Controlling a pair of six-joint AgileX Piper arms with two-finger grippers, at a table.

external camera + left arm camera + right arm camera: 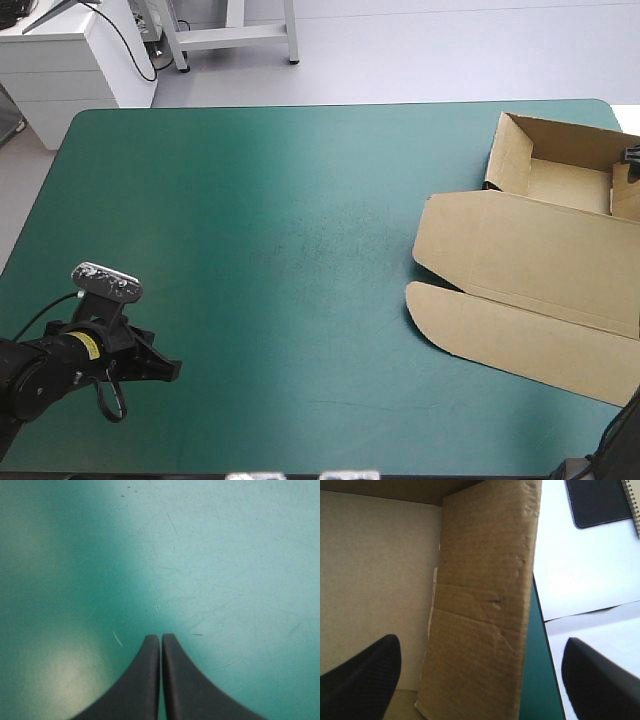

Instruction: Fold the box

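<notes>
Grey floor (420, 50) and white cabinet (70, 65) lie beyond the teal-green table (250, 250).

High view: above and behind, facing forward and down, most of the teal-green cover (250, 200) in frame. Left wrist view: close over bare cover ahead of the left gripper (160, 636), fingers met. Right wrist view: very near a box (485, 555) wall standing between the parted fingers of the right gripper (481, 641). The high view takes in both spots.

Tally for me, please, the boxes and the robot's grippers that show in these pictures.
Brown box: 1
Black grippers: 2 (left gripper shut; right gripper open, astride a box wall)
Total: 3
</notes>
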